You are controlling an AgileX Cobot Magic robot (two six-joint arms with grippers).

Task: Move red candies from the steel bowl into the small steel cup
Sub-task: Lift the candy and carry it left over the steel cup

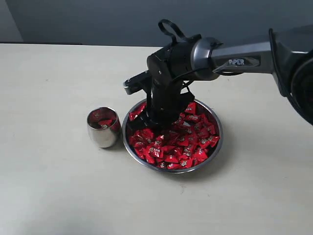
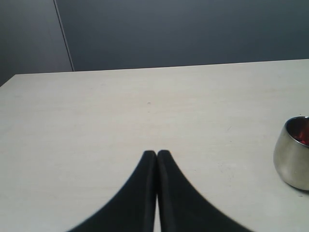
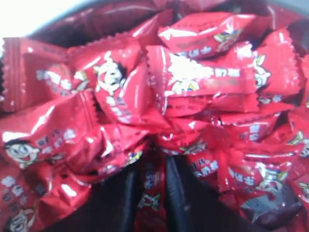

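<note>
The steel bowl (image 1: 172, 171) sits on the pale table (image 1: 49, 196), heaped with red candies (image 1: 188, 144). The right gripper (image 1: 156, 120) reaches down into the heap on the side of the bowl nearest the small steel cup (image 1: 103, 128). Its dark wrist hides that part of the pile in the exterior view. In the right wrist view its jaws stand narrow, sunk among the wrappers, with one red wrapper caught in the slot between them. More candies press in around both fingers (image 3: 176, 193).

The cup stands upright just beside the bowl's rim, a few red candies inside, and nothing covers its mouth. The left gripper (image 2: 157, 153) is beyond the cup from the bowl, over bare table. Its fingertips are pressed together and hold nothing.
</note>
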